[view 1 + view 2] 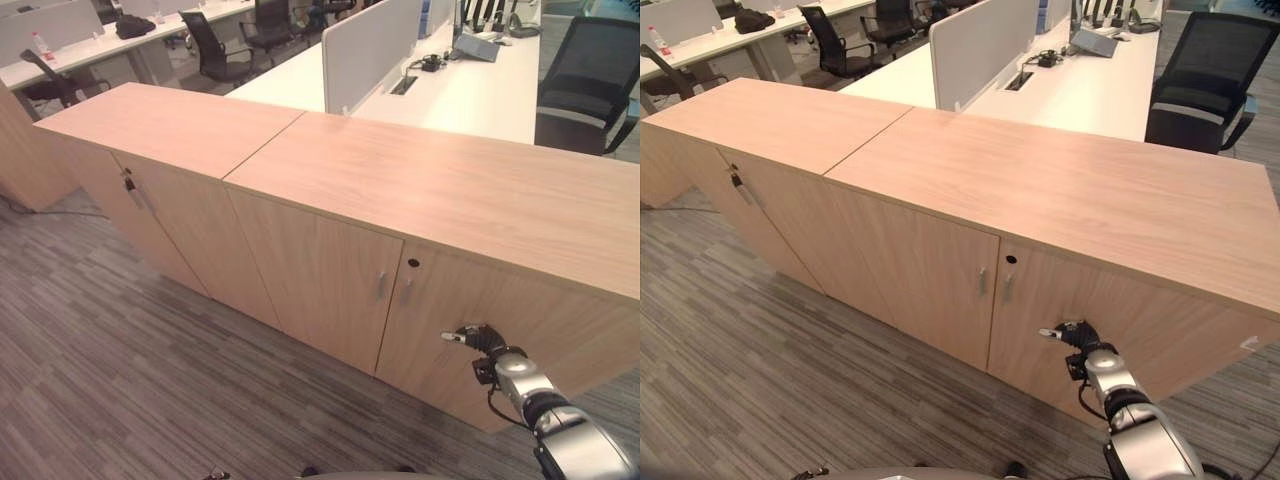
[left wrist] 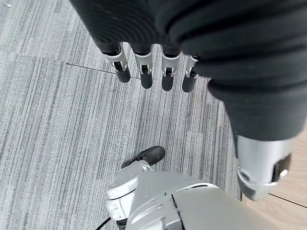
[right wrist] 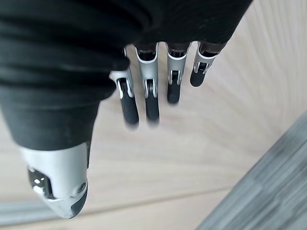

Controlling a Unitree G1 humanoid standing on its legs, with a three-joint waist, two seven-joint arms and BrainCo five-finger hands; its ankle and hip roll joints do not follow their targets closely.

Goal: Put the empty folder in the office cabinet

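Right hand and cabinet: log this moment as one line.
right hand: open, raised before right door | left hand: open, over carpet | cabinet doors: closed | handles: untouched

Office cabinet (image 1: 330,270): light wood, low, long run w/ flat top, spans 9 to 3 o'clock. Doors all closed; paired handles (image 1: 381,285) at centre.

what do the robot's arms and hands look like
Both arms are silver-grey metal. The right hand and left hand each have a dark ribbed cover over the back and wrist, a row of silver fingers with dark tips, and a silver thumb set apart. A thin black cable runs along the right forearm.
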